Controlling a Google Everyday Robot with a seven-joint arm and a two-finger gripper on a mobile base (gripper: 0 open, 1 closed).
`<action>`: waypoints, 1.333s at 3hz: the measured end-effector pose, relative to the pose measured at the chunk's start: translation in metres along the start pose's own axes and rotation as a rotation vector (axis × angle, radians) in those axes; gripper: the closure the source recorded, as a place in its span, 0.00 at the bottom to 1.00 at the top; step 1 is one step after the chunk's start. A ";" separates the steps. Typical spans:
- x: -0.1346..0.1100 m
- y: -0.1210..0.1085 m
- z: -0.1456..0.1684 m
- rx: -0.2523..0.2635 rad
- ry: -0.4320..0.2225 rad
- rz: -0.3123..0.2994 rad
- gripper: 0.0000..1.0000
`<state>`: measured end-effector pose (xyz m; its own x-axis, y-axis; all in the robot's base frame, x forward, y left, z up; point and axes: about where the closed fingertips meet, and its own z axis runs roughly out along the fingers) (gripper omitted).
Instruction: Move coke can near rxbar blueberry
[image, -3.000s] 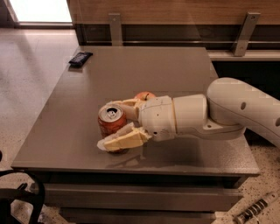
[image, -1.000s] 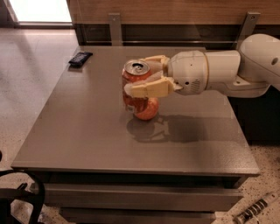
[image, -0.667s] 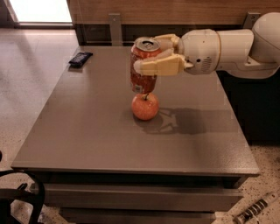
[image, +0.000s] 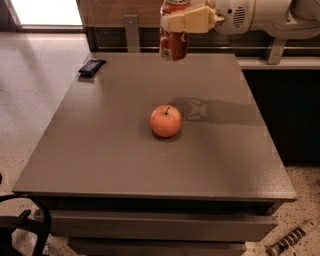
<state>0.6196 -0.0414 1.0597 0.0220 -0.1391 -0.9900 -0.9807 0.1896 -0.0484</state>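
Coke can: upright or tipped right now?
Upright: the coke can hangs vertical in the gripper, clear above the far edge of the table.

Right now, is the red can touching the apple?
Apart. The camera view shows the gripper holding the coke can high above the table, with bare surface between it and the apple.
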 end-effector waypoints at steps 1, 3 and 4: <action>0.003 -0.039 0.025 0.106 0.028 0.046 1.00; 0.015 -0.089 0.077 0.269 -0.057 0.041 1.00; 0.017 -0.101 0.081 0.302 -0.070 0.035 1.00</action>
<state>0.7343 0.0161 1.0374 0.0132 -0.0621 -0.9980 -0.8792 0.4747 -0.0412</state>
